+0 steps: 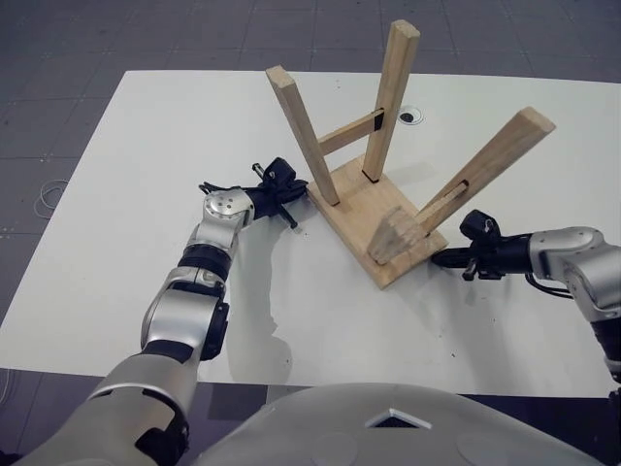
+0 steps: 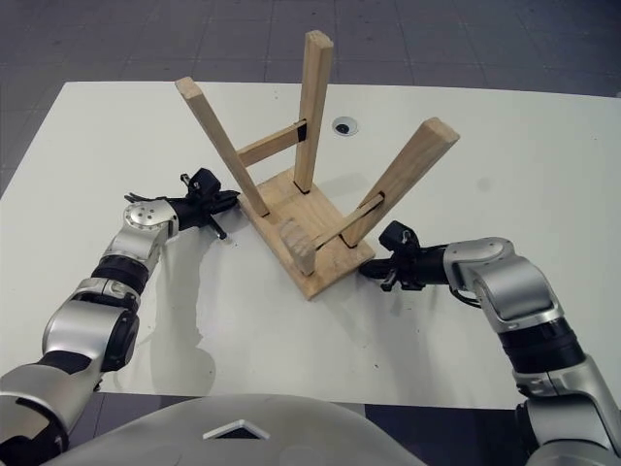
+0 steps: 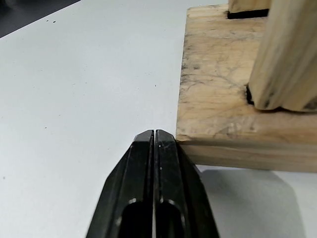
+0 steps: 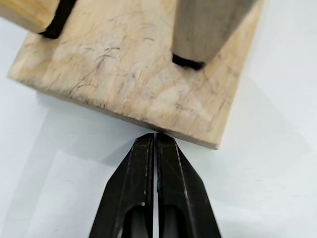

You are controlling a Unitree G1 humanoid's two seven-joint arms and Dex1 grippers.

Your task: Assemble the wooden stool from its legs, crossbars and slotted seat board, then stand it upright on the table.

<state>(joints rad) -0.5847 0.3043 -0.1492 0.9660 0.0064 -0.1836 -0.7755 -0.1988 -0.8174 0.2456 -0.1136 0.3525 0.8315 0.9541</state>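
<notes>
Stool (image 1: 383, 184) sat inverted mid-table (image 1: 146, 146): seat board (image 1: 364, 209) down, legs (image 1: 306, 136) up, crossbars (image 1: 347, 133) seated between leg pairs. Assembly looked finished, with only the flip upright to do.

Left fingers (image 3: 143, 163) were closed and empty, tips at the board's left corner. Right fingers (image 4: 171, 173) were also closed and empty, tips at the board's right edge. Touching or just short, couldn't tell.

Risks:
- Closed tips meant no real grip. A two-sided pinch would rely on friction alone, so the board could squirt out or skid on the smooth table.
- Uneven push from the two sides would likely spin the stool rather than lift it.
- Splayed legs put the mass high, so past the tipping point it could fall uncontrolled.
- Load taken through a leg could pull it out of its slot.

Around: the near leg (image 1: 393, 236) overhung the board corner closest to the right fingers, which crowded any regrasp there. A grommet hole (image 1: 411, 116) sat behind the stool, well apart, and could snag a leg end if the stool landed there.
</notes>
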